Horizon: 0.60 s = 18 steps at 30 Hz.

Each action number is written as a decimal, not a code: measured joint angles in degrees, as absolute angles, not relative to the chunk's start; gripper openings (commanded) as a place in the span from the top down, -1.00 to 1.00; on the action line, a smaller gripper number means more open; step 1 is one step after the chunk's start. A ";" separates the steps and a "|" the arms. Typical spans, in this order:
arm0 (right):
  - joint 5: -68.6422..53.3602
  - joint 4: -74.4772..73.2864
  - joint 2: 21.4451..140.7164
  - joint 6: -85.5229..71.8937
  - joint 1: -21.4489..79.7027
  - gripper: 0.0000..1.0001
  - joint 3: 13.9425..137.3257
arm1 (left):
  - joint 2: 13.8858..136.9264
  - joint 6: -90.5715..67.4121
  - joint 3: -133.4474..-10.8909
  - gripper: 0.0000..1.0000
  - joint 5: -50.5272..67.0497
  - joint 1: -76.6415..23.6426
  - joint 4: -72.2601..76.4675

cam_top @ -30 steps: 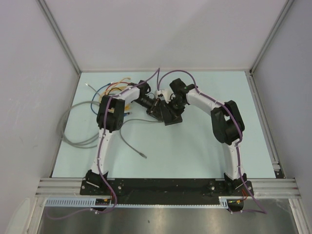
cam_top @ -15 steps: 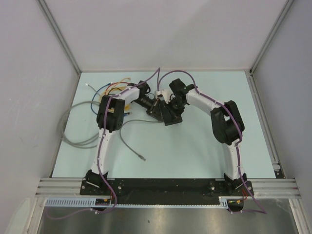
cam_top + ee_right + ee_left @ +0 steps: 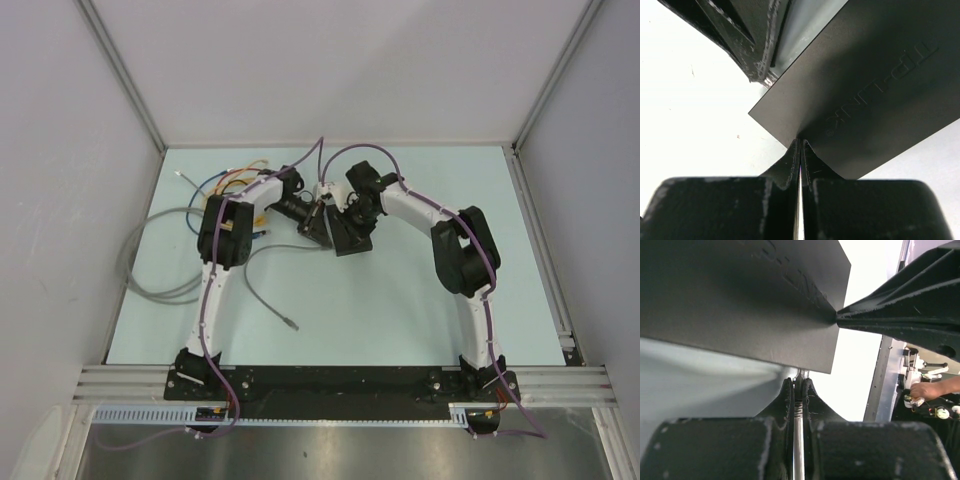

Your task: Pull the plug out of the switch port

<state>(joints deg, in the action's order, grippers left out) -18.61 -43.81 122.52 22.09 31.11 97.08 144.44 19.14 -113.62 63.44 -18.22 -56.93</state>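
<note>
1. Top external view: from their bases at the near edge of the counter [image 3: 400, 310], both arms reach away and bend inward. A loose grey cable [image 3: 268, 295] lies on the near left, with one end free.
2. Past mid-counter the arms meet at the switch [image 3: 347, 238], a flat black box.
3. Left wrist view: the left claw [image 3: 799, 390] is clamped on a thin grey cord [image 3: 798, 415]. What we take for the plug [image 3: 801, 374] sits just past the fingertips, at the switch's edge.
4. Right wrist view: the right claw [image 3: 800, 144] is fully closed with nothing between its fingers. Its tips touch the switch near a corner, and we judge it is bracing the box.
5. The plug lies straight ahead of the left claw, which is the nearer one. The socket edge faces that claw, so we expect the pull to run straight back along the cord, away from the right claw.
6. Farther off on the left lies a tangle of coloured wires [image 3: 235, 180].
</note>
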 measured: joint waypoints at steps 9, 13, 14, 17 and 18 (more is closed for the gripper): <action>-18.87 -43.83 122.74 22.09 31.00 1.00 97.38 | 144.75 20.71 -119.00 1.00 60.18 -16.64 -60.10; -18.87 -43.83 122.78 22.11 31.00 1.00 97.43 | 144.35 22.72 -115.57 1.00 60.20 -15.88 -60.55; -18.85 -43.86 122.78 22.11 31.00 1.00 97.43 | 144.33 23.07 -114.34 1.00 60.73 -15.79 -61.19; -18.85 -43.92 122.80 22.11 31.00 1.00 97.51 | 144.00 24.36 -113.36 1.00 61.21 -15.66 -63.75; -18.85 -43.94 122.80 22.11 31.00 1.00 97.54 | 143.81 25.10 -113.73 1.00 60.99 -15.66 -64.77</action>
